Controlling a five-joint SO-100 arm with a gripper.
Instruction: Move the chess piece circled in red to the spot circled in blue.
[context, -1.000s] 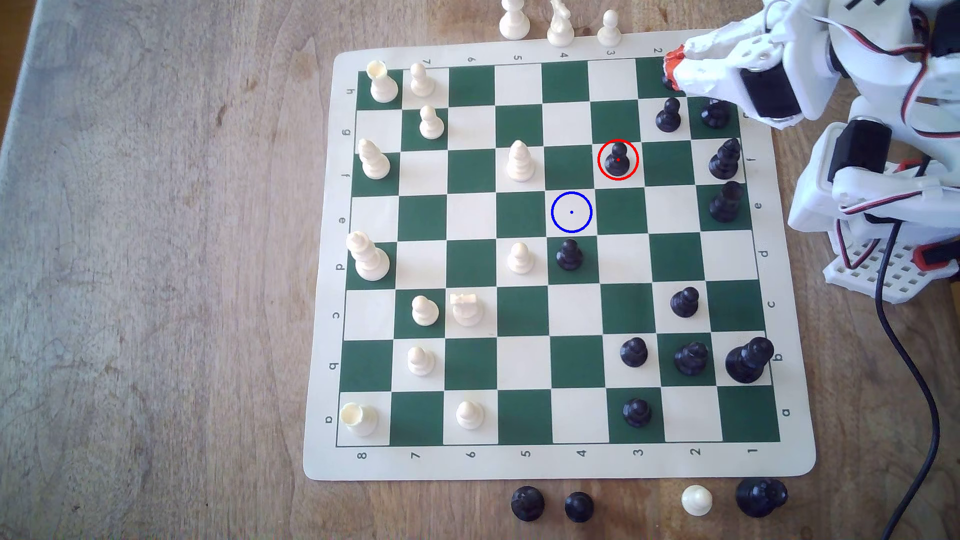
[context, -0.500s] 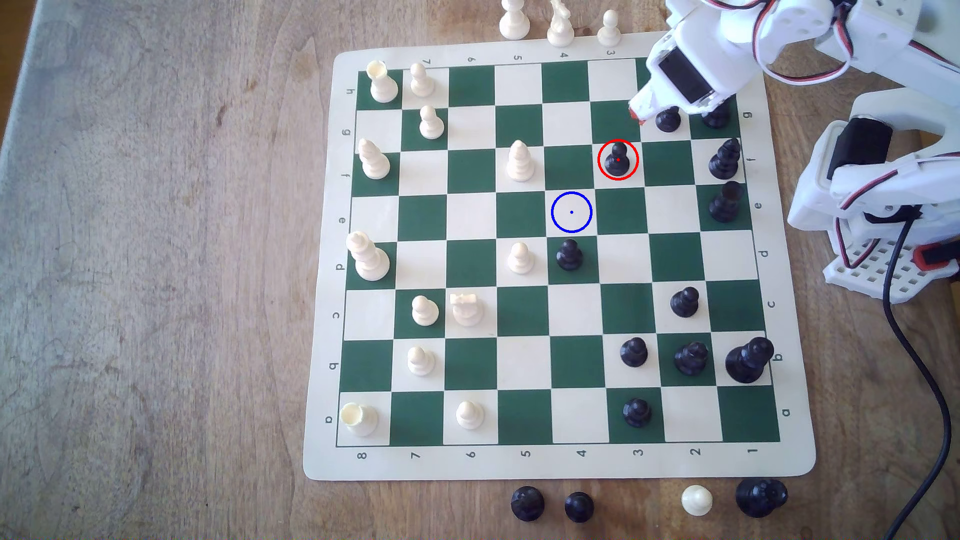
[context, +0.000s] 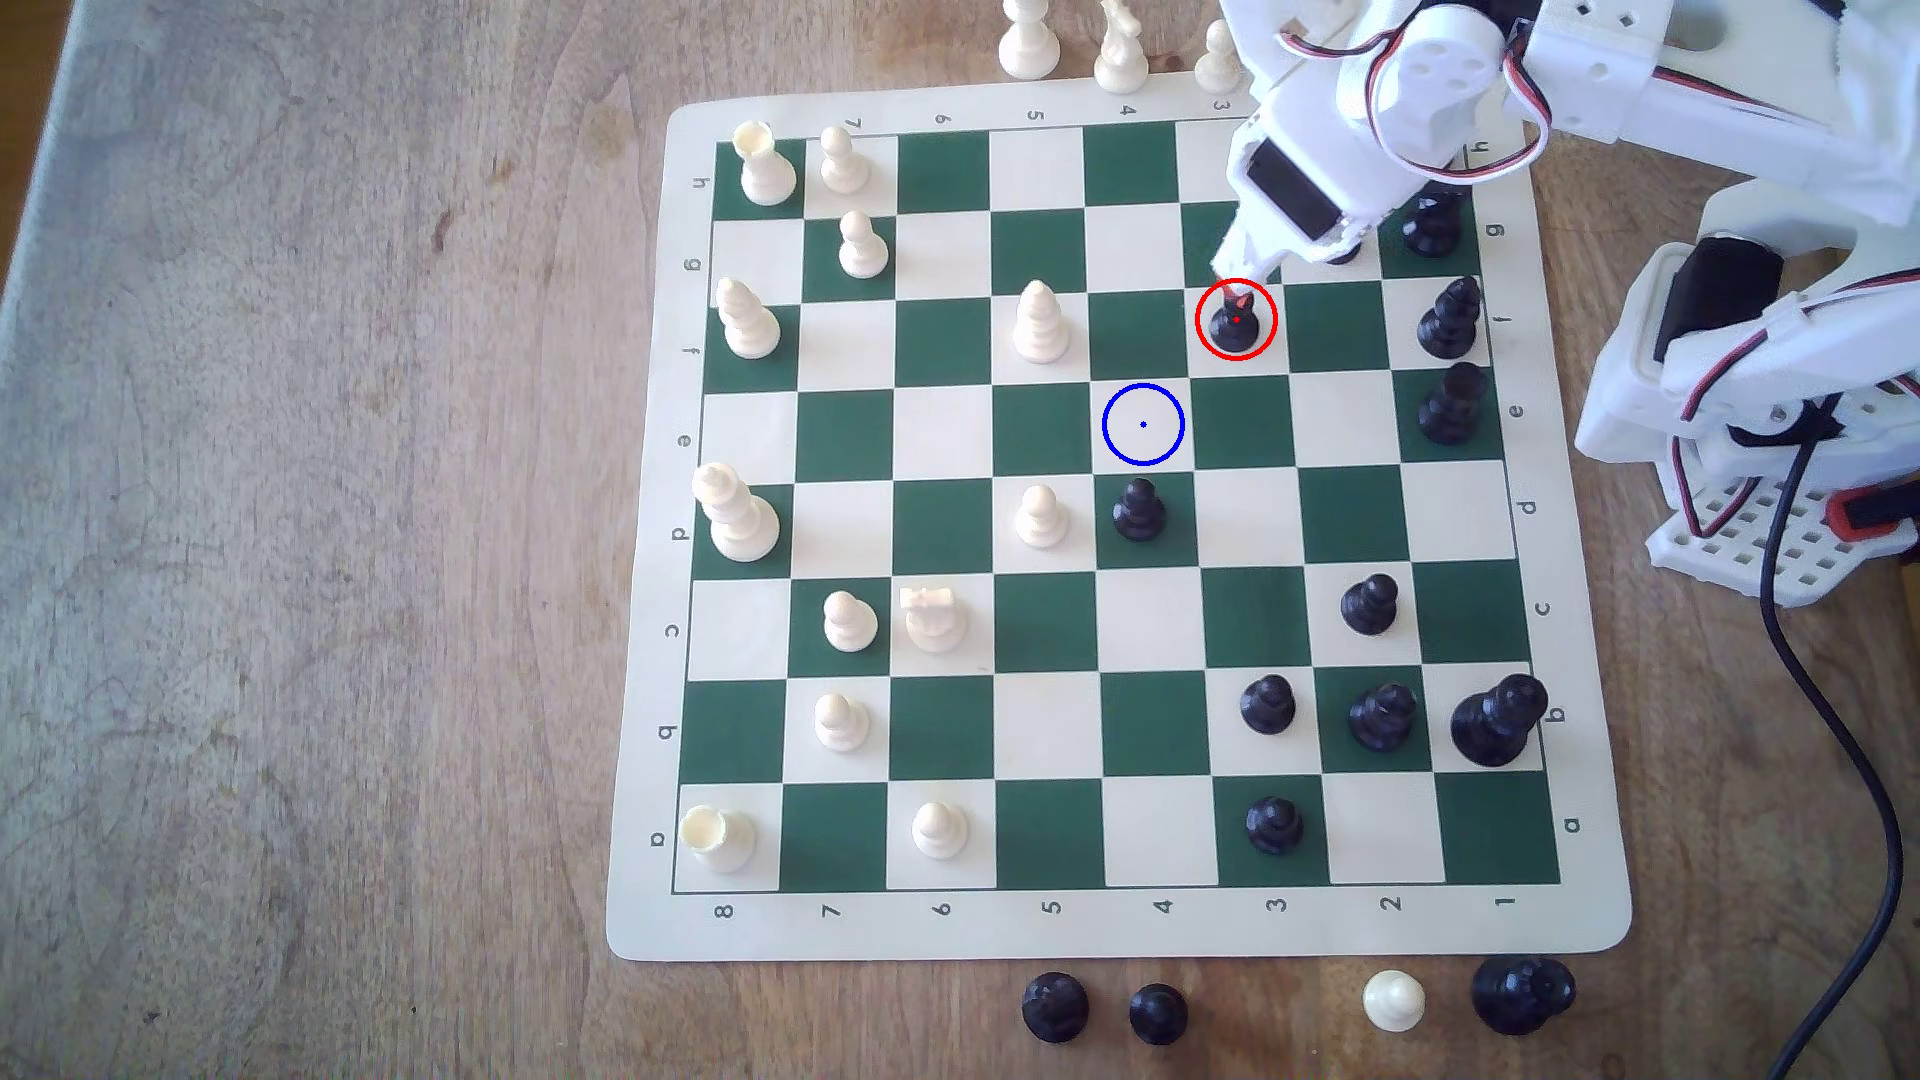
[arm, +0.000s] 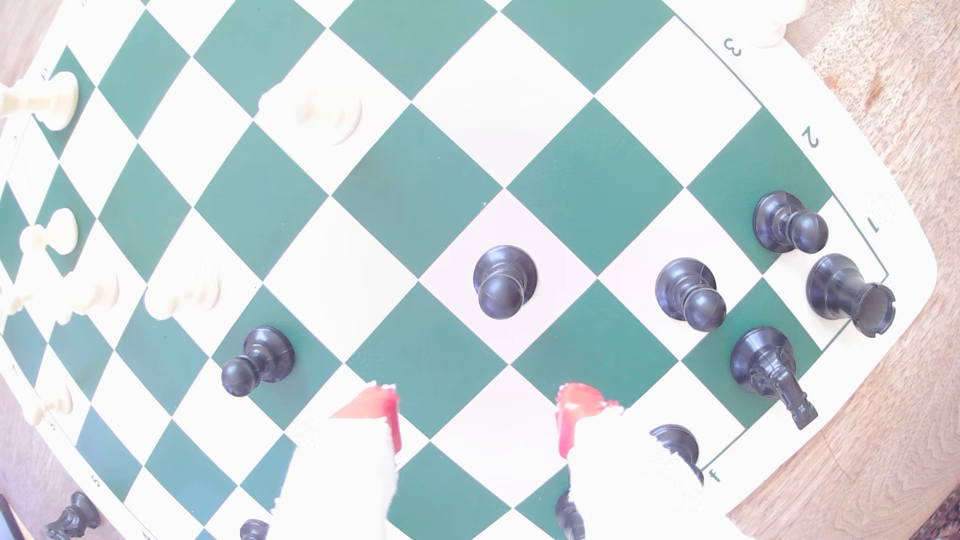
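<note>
Reaching in from the upper right of the exterior view, the white printed arm sets its red-tipped pincer (context: 1238, 301) over the head of the small black pawn ringed in red (context: 1236, 324). That pawn stands upright on a cream square, upper centre-right of the green-and-cream roll-up chessboard (context: 644, 582), which lies on the worn wooden counter (context: 312, 623). The cream square with the thin blue ring and centre dot (context: 1143, 424) lies one square diagonally down and toward the exterior view's left, bare. Another black pawn (context: 1139, 511) stands just below it.

Wrist view: the pincer (arm: 475, 420) has its two red pads (arm: 387, 410) spread apart, a wide gap between them, nothing gripped. The ball-headed pawn (arm: 504, 280) stands in line with that gap, clear of both pads. Whether the tips sit level with its head I cannot tell.
</note>
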